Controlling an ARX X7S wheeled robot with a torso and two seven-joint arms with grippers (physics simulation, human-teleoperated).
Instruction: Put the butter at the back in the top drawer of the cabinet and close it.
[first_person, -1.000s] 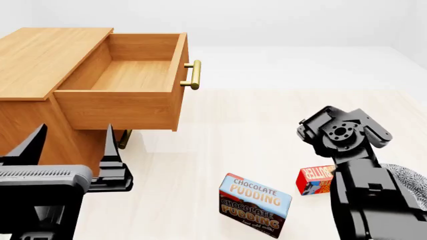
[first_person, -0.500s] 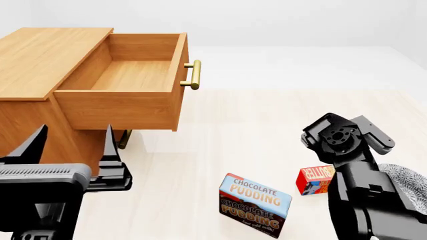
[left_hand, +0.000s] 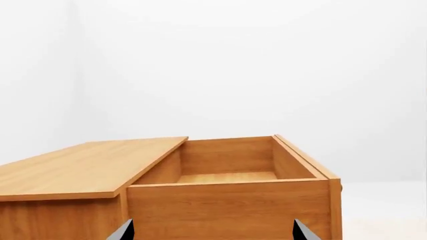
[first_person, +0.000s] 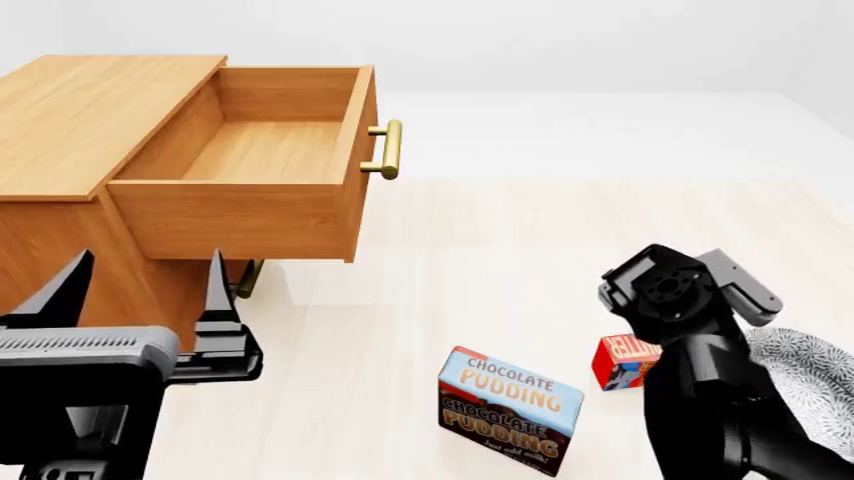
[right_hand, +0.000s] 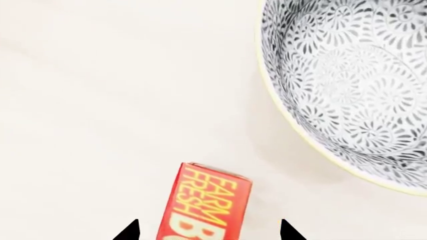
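The butter (first_person: 623, 361), a small red box with yellow lettering, lies on the pale floor, partly hidden behind my right arm (first_person: 687, 330). In the right wrist view the butter (right_hand: 205, 200) sits between the spread fingers of my right gripper (right_hand: 210, 231), which hangs open over it without touching. The cabinet (first_person: 94, 110) stands at the left with its top drawer (first_person: 227, 215) pulled out and bare inside, brass handle (first_person: 387, 150) on its front. My left gripper (first_person: 144, 290) is open beside the drawer's side wall (left_hand: 230, 210), holding nothing.
A blue-and-brown Chocolate Pudding box (first_person: 511, 408) stands on the floor left of the butter. A patterned grey-and-white bowl (first_person: 801, 370) sits just right of the butter; its rim (right_hand: 293, 125) is close to the box.
My right arm has come down and nearer, and it hides more of the butter than before. The left arm, the drawer and the boxes have not moved.
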